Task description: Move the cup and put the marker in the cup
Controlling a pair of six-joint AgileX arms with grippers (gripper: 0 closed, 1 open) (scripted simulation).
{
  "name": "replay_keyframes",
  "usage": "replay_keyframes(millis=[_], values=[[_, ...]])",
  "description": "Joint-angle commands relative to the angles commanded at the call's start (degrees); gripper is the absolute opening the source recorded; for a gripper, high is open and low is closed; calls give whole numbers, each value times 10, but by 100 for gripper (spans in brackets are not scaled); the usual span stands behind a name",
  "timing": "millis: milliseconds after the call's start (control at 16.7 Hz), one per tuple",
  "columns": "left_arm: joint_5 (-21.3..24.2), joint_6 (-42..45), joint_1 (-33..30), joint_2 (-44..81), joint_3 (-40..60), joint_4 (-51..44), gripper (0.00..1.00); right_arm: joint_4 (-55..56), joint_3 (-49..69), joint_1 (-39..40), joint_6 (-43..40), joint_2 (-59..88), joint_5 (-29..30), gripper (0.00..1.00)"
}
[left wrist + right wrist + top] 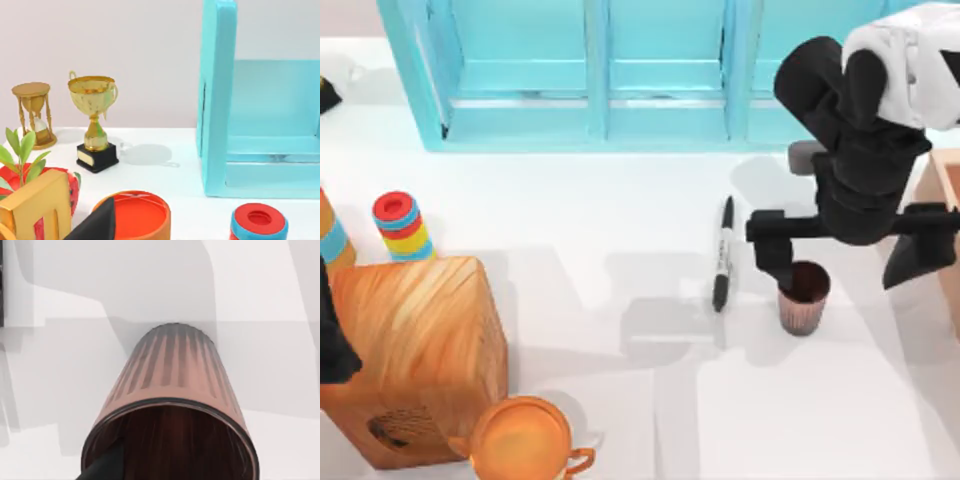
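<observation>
- Top view: right claw (pixel 848 262) hangs over the right part of the white bench (pixel 620 220), fingers spread wide. One finger (pixel 775 262) sits at the left rim of the cup (pixel 803 298); the other is well off to the cup's right, clear of it. Not closed on the cup.
- Top view: cup stands upright on the bench, right of centre, dark inside showing.
- Top view: marker (pixel 723 252) lies flat on the bench just left of the cup, not touching it, running near-to-far with a slight tilt, label band about mid-length.
- Top view: turquoise cabinet (pixel 610 70) along the far edge. Wooden box (pixel 410 350) at near left; orange handled vessel (pixel 525 440) at its near right corner. Striped ring stack (pixel 402 226) on the left, beyond the box.
- Top view: left arm (pixel 332 335) parked at the left edge, over the wooden box; cannot tell the state of its claw.
- Left wrist view: gold trophy (pixel 93 120) on a black base, hourglass (pixel 34 114) beside it, both by the far wall. Cabinet side panel (pixel 217 95) stands next to them. Red-and-blue ring top (pixel 259 221) near the camera.
- Right wrist view: cup (pixel 172 405) seen close, ribbed reddish-brown side and dark rim. A dark fingertip (pixel 107 466) sits at the rim's edge, on white bench surface (pixel 260 300) behind.
</observation>
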Motion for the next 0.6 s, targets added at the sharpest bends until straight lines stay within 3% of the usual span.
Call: replay_keyframes(millis=[240,600], values=[[0,0,0,0,0,0,100,-39,41,2,-1,6,0,100],[0,0,0,0,0,0,100,-217,227,2,-2,17,0,100]])
